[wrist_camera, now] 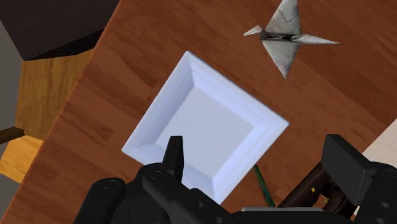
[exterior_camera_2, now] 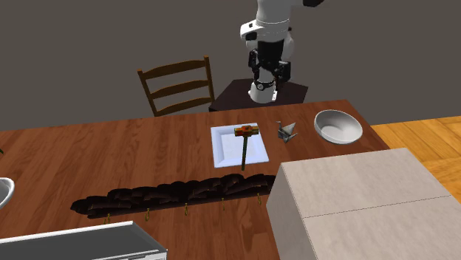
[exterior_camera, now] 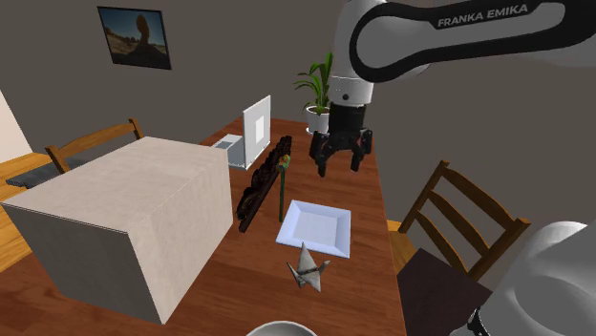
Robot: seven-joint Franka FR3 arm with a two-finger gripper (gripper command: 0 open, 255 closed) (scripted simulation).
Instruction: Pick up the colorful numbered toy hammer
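Wrist view shows my hand (wrist_camera: pixel 257 156) open and empty, hovering above the table (wrist_camera: pixel 331 89). The toy hammer (exterior_camera: pixel 283 191) is below it, off toward the dark rack (exterior_camera: pixel 256 196), by the white plate (wrist_camera: pixel 203 121)'s edge. I'd centre over the handle, fingers straddling it, then close.

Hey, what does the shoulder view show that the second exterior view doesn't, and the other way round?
The shoulder view adds a framed picture on the wall and a wooden chair across the table from the arm. The second exterior view adds the white bowl whole, beside the paper crane. Both share the toy hammer, the white square plate, the dark rack, the big pale box and the open gripper.
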